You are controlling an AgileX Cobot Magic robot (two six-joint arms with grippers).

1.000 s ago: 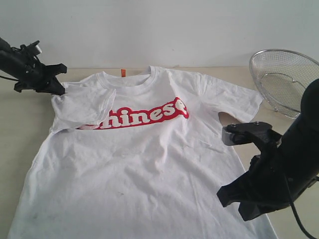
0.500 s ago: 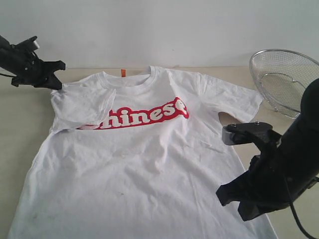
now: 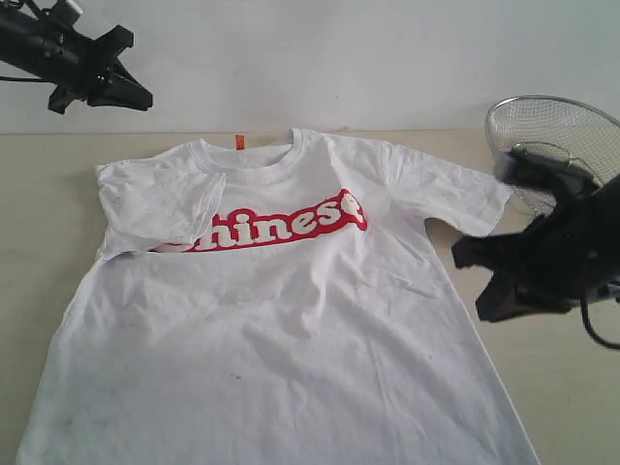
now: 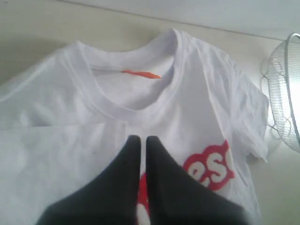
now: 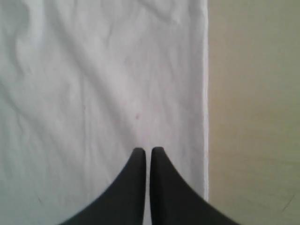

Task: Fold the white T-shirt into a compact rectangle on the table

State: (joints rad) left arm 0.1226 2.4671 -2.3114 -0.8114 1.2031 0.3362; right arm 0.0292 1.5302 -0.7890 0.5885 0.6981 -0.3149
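Across the pale beige table point(image 3: 44, 203) the white T-shirt point(image 3: 291, 329) lies spread out, front up and wrinkled. Its red banner point(image 3: 291, 223) with white lettering runs over the chest, and a small orange tag point(image 3: 238, 141) sits inside the collar. The shirt's sleeve point(image 3: 160, 203) on the left arm's side is folded inward over the chest and hides the start of the lettering; the other sleeve point(image 3: 450, 189) lies flat and open. Off the shirt's folded-sleeve shoulder, up in the air and clear of the cloth, hangs the left tool point(image 4: 142, 139), its two black fingers closed together with only a thin slit between them and nothing in it. By the shirt's opposite side, just below the open sleeve, hangs the right tool point(image 5: 144, 150), fingers likewise pressed together and empty, over the cloth near its straight edge. A round wire-mesh basket point(image 3: 552, 145) stands near that open sleeve.
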